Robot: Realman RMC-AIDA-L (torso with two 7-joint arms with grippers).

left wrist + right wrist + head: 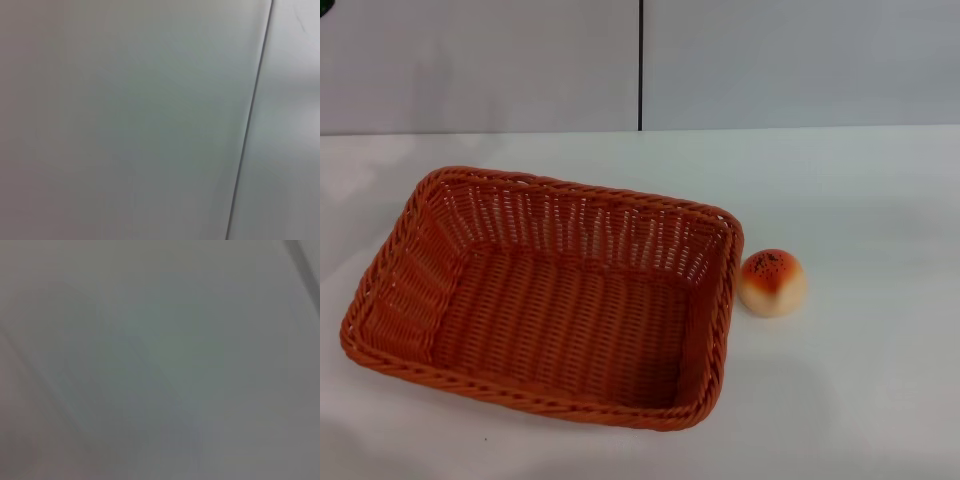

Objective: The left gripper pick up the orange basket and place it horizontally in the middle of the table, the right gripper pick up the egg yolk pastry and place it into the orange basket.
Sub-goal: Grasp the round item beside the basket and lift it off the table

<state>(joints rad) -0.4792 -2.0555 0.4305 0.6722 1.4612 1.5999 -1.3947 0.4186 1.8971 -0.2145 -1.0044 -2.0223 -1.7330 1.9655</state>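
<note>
Nearest the head camera lies the front braided rim of the large rectangular orange woven wicker-style basket [545, 300], resting flat on the plain white smooth tabletop [860, 400], slightly skewed so its long side runs at a slant, not square to the table edge. Neither the left gripper nor the right gripper appears in any view; both wrist cameras take in only blank pale grey surface crossed by a thin dark seam, so whether either pair of fingers is spread or closed cannot be told, and places cannot be reckoned from the fingers at all. With no fingers to start from, the basket sits left of centre, empty, its sloping sides rising to a thick plaited rim. Just beside its right short wall, apart from it but close, rests the small round cream-coloured egg yolk pastry with an orange-brown seeded top [772, 283], upright on its pale underside. By my judgement the basket is light and fairly stiff, with some springy give in the weave; the braided rim of a short or long side looks the best hold, one finger inside the wall and one outside, since the ridged plaiting should resist slipping. The pastry looks soft and easily dented, and round enough to roll, so a gentle pinch across its widest middle, from above, seems wise. Both steps of the task appear not yet begun.
</note>
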